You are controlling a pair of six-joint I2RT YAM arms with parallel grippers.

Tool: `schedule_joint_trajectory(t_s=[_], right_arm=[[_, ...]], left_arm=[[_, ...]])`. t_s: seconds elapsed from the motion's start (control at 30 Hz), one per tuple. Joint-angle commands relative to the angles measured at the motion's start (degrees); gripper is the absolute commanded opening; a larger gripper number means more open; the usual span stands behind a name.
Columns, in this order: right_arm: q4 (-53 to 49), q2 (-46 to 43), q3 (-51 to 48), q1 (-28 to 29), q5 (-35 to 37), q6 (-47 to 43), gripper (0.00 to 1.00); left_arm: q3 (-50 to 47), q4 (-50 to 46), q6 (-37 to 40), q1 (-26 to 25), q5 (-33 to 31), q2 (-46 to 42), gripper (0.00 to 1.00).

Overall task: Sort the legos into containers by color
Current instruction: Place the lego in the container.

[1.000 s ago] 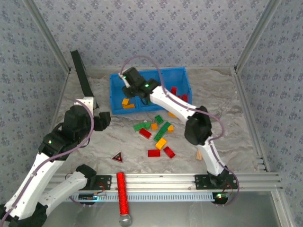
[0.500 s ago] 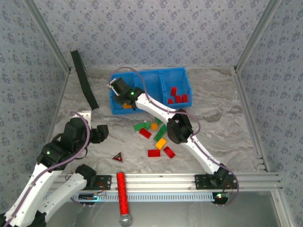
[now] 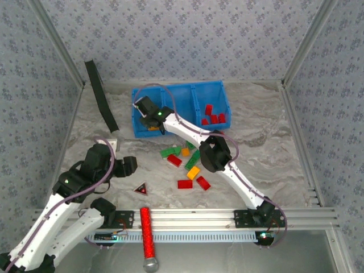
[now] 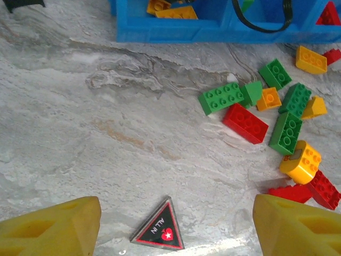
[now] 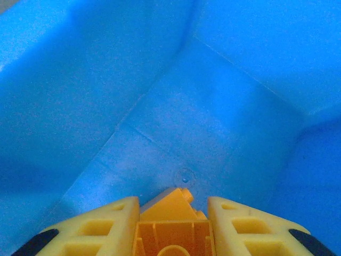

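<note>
Since a second ago the left arm has pulled back toward its base and the right arm has lowered into the bin.

From the top camera, the right gripper (image 3: 145,108) hangs in the left compartment of the blue bin (image 3: 210,85), which sits at the far side of the table (image 3: 273,136). Red bricks (image 3: 213,115) lie in the right compartment. The loose legos (image 3: 187,162), red, green and orange, are scattered just in front of the bin. The left gripper (image 3: 128,166) sits near the dark triangle (image 3: 140,188).

At the left wrist, the left gripper (image 4: 176,213) has its fingers spread wide with nothing between them, above the triangle (image 4: 159,232). Ahead lie the loose legos (image 4: 245,122) and the bin's front wall (image 4: 213,34).

At the right wrist, the right gripper (image 5: 173,205) is clamped on an orange brick (image 5: 173,226) above the bin's blue floor (image 5: 213,128).
</note>
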Motion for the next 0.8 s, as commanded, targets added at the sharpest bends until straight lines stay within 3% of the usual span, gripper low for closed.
schedule_joint_trajectory(t_s=[0.0, 0.2, 0.47, 0.77], right_arm=[[-0.1, 0.8, -0.1, -0.2, -1.1, 1.1, 0.38], [-0.7, -1.2, -0.1, -0.2, -1.7, 0.8, 0.46], [0.1, -4.7, -1.7, -0.5, -4.3, -0.5, 0.52], [-3.0, -9.7, -0.1, -1.1, -7.0, -2.9, 0.63]], left_arm=[[0.0, 1.5, -0.6, -2.0, 1.4, 1.0, 0.75], [-1.0, 2.5, -1.8, -7.2, 0.0, 4.4, 0.76], [-4.5, 11.1, -2.7, -17.1, -2.8, 9.0, 0.78], [0.1, 17.7, 9.7, -24.5, -0.4, 25.3, 0.81]])
